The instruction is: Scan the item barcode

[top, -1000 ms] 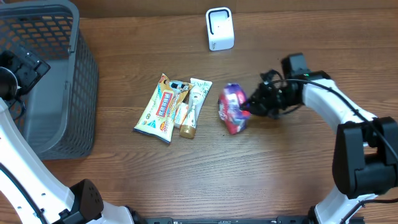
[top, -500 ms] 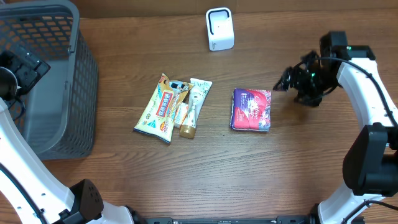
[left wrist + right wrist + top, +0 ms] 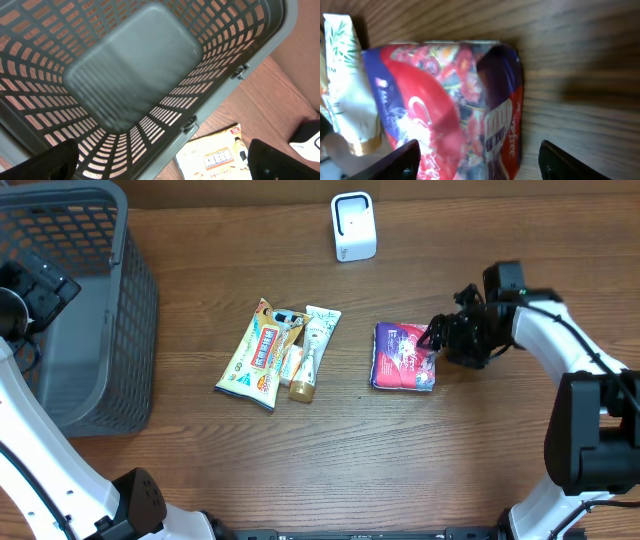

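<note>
Jaws on the right gripper (image 3: 437, 340) gape empty beside the red packet (image 3: 404, 356), so I'd centre them over its edge before closing.

A brown wood-grain table (image 3: 480, 470) under even light.

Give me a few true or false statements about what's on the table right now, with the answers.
1. The red-purple packet lies flat on the table. True.
2. The yellow packet is inside the basket. False: it lies on the table, right of the basket.
3. The right hand is open, next to the red-purple packet. True.
4. The white scanner is held by the right hand. False: it stands alone at the table's far side.
</note>
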`<action>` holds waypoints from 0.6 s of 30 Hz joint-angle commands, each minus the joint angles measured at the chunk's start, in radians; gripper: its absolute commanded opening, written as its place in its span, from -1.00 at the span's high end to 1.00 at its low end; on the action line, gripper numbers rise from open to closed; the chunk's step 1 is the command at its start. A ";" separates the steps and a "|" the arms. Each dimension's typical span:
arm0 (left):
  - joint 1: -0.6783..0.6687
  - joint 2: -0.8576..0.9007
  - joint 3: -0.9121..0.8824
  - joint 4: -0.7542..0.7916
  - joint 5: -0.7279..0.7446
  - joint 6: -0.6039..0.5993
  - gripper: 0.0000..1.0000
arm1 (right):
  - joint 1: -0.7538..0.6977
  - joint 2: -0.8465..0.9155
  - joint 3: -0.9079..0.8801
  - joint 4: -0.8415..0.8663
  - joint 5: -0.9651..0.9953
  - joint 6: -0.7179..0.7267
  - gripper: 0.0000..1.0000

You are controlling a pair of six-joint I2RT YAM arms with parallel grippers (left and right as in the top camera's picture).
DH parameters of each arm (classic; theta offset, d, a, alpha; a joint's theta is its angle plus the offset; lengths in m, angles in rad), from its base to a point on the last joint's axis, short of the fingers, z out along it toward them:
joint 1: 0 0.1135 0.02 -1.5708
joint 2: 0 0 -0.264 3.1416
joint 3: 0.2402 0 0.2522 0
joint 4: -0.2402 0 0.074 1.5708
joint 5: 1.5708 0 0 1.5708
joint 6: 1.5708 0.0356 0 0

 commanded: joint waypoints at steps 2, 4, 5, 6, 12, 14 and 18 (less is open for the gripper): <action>0.004 0.001 0.003 -0.002 0.005 -0.010 -1.00 | 0.035 0.007 -0.087 0.097 -0.044 0.056 -0.40; 0.004 0.001 0.003 -0.002 0.005 -0.010 -1.00 | 0.050 0.020 -0.109 0.144 -0.039 0.089 -0.11; 0.004 0.001 0.003 -0.002 0.005 -0.010 -1.00 | 0.057 0.029 -0.113 0.162 -0.037 0.110 0.10; 0.004 0.001 0.003 -0.002 0.005 -0.010 -0.99 | 0.064 0.039 -0.113 0.178 -0.037 0.127 0.38; 0.004 0.001 0.003 -0.002 0.005 -0.010 -1.00 | 0.093 0.046 -0.076 0.222 -0.041 0.215 0.93; 0.004 0.001 0.003 -0.002 0.005 -0.010 -1.00 | 0.092 0.046 -0.015 0.210 -0.080 0.218 0.93; 0.004 0.001 0.003 -0.002 0.005 -0.010 -0.99 | 0.090 0.046 0.154 0.212 -0.156 0.288 0.93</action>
